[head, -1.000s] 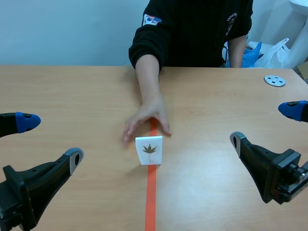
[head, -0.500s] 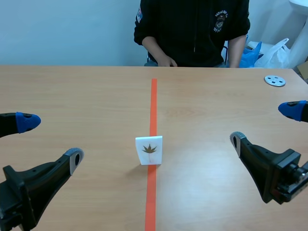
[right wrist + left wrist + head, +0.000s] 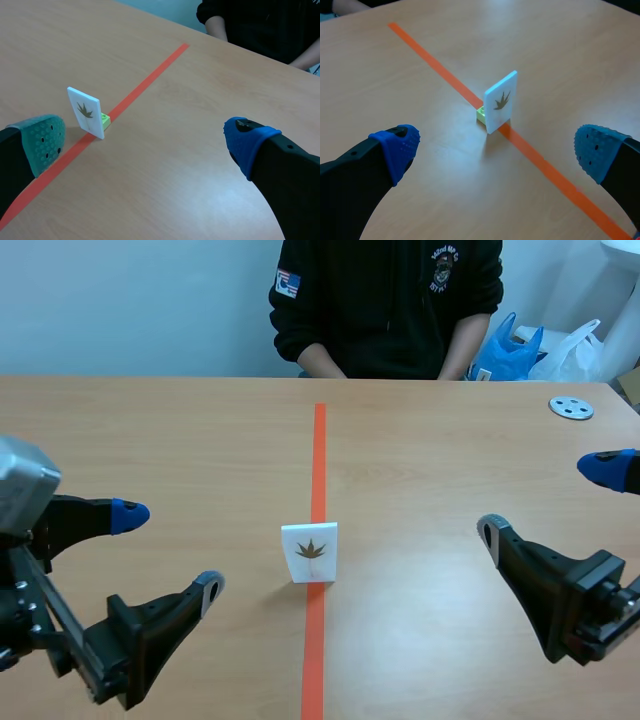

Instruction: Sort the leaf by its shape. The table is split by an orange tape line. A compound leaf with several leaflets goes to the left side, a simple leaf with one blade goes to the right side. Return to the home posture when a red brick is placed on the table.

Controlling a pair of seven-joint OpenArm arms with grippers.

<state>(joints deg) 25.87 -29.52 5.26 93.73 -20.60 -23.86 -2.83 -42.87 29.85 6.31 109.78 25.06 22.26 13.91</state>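
Observation:
A small white card stands upright on the orange tape line, propped on a green block. It shows a brown leaf with several pointed leaflets. The card is ahead of my left gripper, which is open, low at the table's left. My right gripper is open too, at the table's right. In the right wrist view the card stands ahead of the right gripper, toward its grey-green pad. Neither gripper touches the card.
A person in a black top sits across the table, hands at its far edge. A round metal disc lies at the far right. Blue and white bags sit behind the table.
The person's hand left the card and drew back off the table. My left arm has moved toward the card. The right arm has not moved.

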